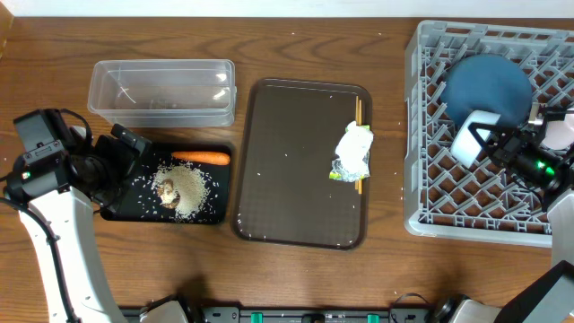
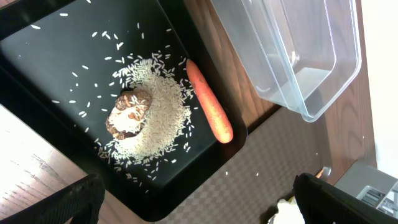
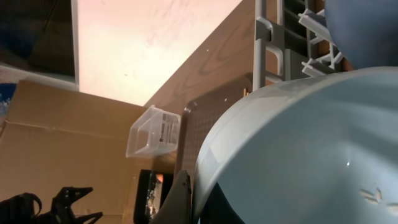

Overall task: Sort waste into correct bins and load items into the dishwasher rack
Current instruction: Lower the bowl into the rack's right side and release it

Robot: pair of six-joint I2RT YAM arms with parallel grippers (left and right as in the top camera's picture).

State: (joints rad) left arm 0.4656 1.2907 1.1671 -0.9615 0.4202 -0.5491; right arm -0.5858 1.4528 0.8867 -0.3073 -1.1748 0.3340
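My left gripper (image 1: 126, 170) (image 2: 199, 211) is open and empty, above the left end of the black tray (image 1: 215, 208) (image 2: 37, 56). That tray holds the orange carrot (image 1: 202, 158) (image 2: 210, 111), the brown food lump (image 1: 168, 190) (image 2: 129, 114) and white rice (image 1: 190, 187) (image 2: 163, 118). The clear tub (image 1: 161, 90) (image 2: 292, 56) stands behind it. My right gripper (image 1: 489, 142) (image 3: 199, 205) is shut on the rim of the small pale blue bowl (image 1: 472, 139) (image 3: 298, 149), over the dishwasher rack (image 1: 421, 135) (image 3: 267, 43). The dark blue bowl (image 1: 489, 85) lies in the rack. The wrapper (image 1: 352, 152) lies over the chopsticks (image 1: 359, 112).
A large dark brown serving tray (image 1: 287, 161) lies mid-table with scattered rice grains; the wrapper and chopsticks are on its right side. A pale cup-like thing (image 1: 560, 135) sits at the rack's right edge. A cardboard box (image 3: 56, 143) stands beyond the table.
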